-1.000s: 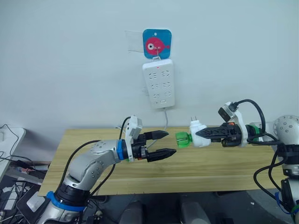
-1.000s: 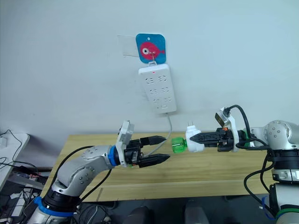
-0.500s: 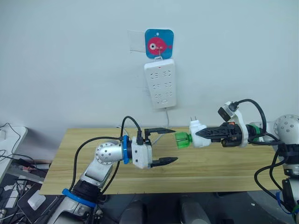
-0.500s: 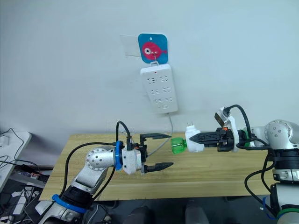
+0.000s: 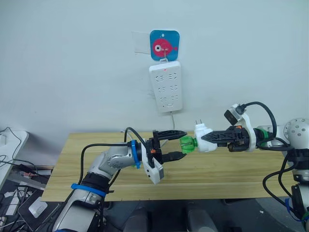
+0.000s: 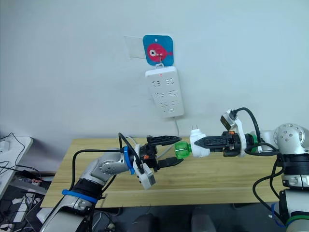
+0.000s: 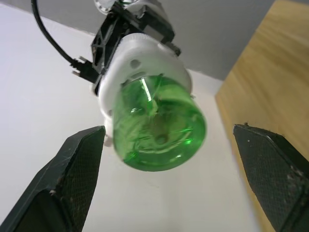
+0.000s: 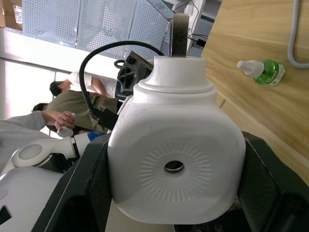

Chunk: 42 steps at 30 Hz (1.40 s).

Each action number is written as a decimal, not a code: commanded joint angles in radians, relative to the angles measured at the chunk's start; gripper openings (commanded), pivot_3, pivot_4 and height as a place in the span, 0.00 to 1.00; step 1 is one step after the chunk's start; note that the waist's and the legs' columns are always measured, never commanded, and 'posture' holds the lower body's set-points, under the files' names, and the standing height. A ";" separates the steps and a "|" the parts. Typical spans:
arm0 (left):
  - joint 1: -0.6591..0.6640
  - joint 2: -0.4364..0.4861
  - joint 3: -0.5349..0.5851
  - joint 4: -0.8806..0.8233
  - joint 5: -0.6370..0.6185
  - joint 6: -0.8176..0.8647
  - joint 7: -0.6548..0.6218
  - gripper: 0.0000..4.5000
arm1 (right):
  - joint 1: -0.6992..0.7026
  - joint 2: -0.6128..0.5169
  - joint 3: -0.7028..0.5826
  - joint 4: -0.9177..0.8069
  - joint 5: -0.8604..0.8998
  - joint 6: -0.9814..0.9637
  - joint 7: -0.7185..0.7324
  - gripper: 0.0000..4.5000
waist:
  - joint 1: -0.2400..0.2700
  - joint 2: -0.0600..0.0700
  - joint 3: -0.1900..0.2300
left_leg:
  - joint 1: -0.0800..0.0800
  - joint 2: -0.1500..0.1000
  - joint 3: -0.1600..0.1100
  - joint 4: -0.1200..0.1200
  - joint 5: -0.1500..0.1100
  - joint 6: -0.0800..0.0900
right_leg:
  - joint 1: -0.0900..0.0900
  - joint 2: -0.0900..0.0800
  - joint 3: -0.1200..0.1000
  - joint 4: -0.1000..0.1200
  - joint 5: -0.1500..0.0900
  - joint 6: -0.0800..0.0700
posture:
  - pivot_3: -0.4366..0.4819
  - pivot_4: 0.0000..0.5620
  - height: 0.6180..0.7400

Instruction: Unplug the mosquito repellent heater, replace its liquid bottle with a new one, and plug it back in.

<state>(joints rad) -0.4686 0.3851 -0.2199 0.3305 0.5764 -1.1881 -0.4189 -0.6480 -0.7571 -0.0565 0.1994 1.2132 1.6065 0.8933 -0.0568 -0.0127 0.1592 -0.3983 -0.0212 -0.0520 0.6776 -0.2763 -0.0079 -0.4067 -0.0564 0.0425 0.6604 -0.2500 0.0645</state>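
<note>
Right gripper [image 5: 208, 138] clamped on mosquito repellent heater [image 5: 203, 137], held above counter [image 5: 72, 164]; left gripper [image 5: 179, 143] jaws spread wide around its green bottle [image 5: 187, 144], not touching.

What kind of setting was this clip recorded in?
Probably an indoor robotics lab or test room. A bare wooden table stands against a plain wall with a power strip hung on it, and the right wrist view shows a seated person before perforated panels.

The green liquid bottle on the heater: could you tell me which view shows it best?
The left wrist view: the green liquid bottle faces the camera between the open left gripper fingers. The eye views show it small, side-on; the right wrist view shows the heater instead.
</note>
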 commanded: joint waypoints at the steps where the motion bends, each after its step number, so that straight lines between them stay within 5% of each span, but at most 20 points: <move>1: -0.019 -0.009 0.004 -0.012 0.041 -0.019 0.095 0.99 | -0.024 -0.001 -0.026 -0.016 0.047 0.008 -0.005 0.67 | 0.000 0.000 0.000 | 0.000 0.000 0.000 0.000 0.000 0.000 | 0.000 0.000 0.000 0.000 0.000 0.000 | 0.35 0.23 1.00; 14: -0.037 0.032 -0.048 -0.031 0.087 -0.034 0.208 0.99 | -0.017 0.002 -0.028 -0.013 0.060 0.008 -0.027 0.67 | 0.000 0.000 0.000 | 0.000 0.000 0.000 0.000 0.000 0.000 | 0.000 0.000 0.000 0.001 0.000 0.000 | 0.35 0.23 1.00; 21: -0.040 0.047 -0.070 -0.036 0.078 -0.029 0.222 0.52 | -0.012 0.005 -0.028 -0.015 0.058 0.008 -0.025 0.67 | 0.000 0.000 0.000 | 0.000 0.000 0.000 0.000 0.000 0.000 | 0.000 0.000 0.000 0.001 0.000 0.000 | 0.36 0.24 1.00; 26: -0.049 0.068 -0.112 -0.014 -0.010 -0.019 0.194 0.51 | -0.011 0.007 -0.026 -0.014 0.051 0.008 -0.019 0.67 | 0.000 0.000 0.000 | 0.000 0.000 0.000 0.000 0.000 0.000 | 0.000 0.000 0.000 0.001 0.000 0.000 | 0.36 0.25 1.00; 29: -0.048 0.096 -0.212 -0.027 -0.218 0.030 0.092 0.51 | -0.007 -0.002 -0.024 -0.018 0.038 0.008 -0.006 0.67 | 0.000 0.000 0.000 | 0.000 0.000 0.000 0.000 0.000 0.000 | 0.000 0.000 0.000 0.001 0.000 0.000 | 0.36 0.25 1.00; 33: -0.012 0.142 -0.335 -0.272 -0.787 0.489 -0.237 0.51 | -0.009 -0.017 -0.022 -0.016 0.009 0.008 0.018 0.67 | -0.001 0.000 0.000 | -0.001 0.000 -0.001 0.000 0.000 0.000 | 0.000 0.000 0.000 0.001 0.000 0.000 | 0.37 0.26 1.00; 37: -0.026 0.188 -0.276 -0.484 -1.182 0.976 -0.380 0.51 | -0.012 -0.026 -0.019 -0.017 0.008 0.008 0.031 0.67 | -0.003 0.000 0.000 | 0.000 0.001 -0.002 0.000 0.000 0.000 | -0.001 0.000 -0.001 0.002 0.000 0.000 | 0.38 0.27 1.00; 42: -0.069 0.205 -0.128 -0.585 -1.684 1.531 -0.341 0.51 | -0.005 -0.025 -0.024 -0.026 0.013 0.008 0.034 0.67 | -0.008 0.000 0.000 | 0.000 0.001 -0.002 0.000 0.000 0.000 | 0.000 0.002 -0.001 0.002 -0.001 0.001 | 0.38 0.26 1.00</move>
<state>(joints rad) -0.4960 0.6027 -0.4723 -0.1756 -0.8854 0.2021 -0.7939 -0.6574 -0.7759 -0.0994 0.1985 1.2389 1.5974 0.9384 -0.0646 -0.0130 0.1595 -0.3983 -0.0204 -0.0543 0.6781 -0.2763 -0.0078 -0.4069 -0.0547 0.0415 0.6620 -0.2506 0.0651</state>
